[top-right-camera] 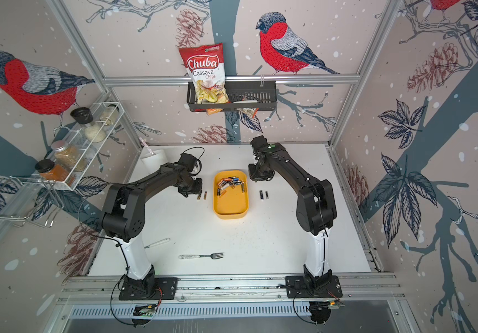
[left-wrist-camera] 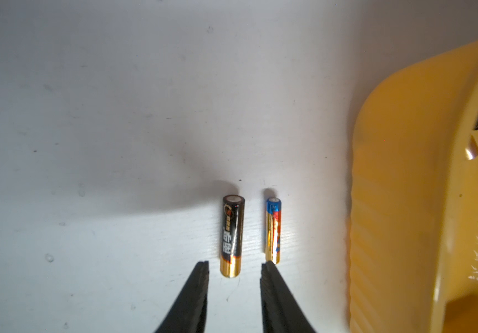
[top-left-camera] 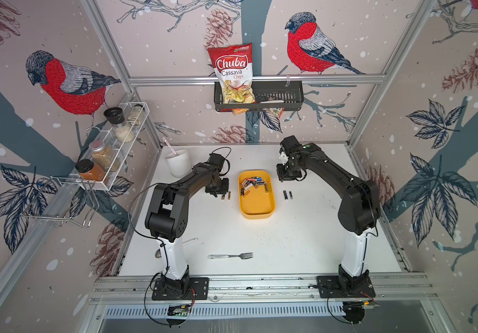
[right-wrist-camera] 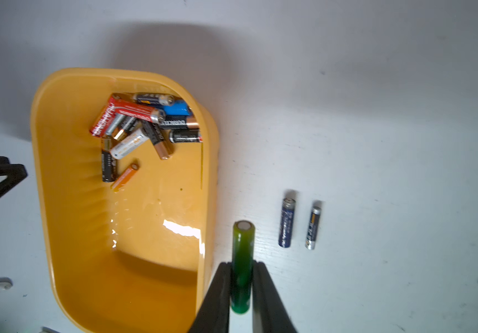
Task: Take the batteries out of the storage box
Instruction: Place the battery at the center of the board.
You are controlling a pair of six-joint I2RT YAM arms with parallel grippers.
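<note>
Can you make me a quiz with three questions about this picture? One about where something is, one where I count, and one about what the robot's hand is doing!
1. Where in the yellow plastic storage box do the piled batteries lie?
A. At the end nearest the arm bases
B. At the far end, away from the arm bases
C. Spread evenly over the whole floor

2. How many dark blue batteries lie on the white table on the robot's right of the box?
A. Two
B. One
C. Five

3. What is the right hand doing?
A. Standing open and empty
B. Gripping a fork
C. Shut on a green cylindrical battery

Answers:
1 B, because the near half of the box's floor is bare.
2 A, because one pair lies there side by side.
3 C, because both fingers press the battery's sides.
</note>
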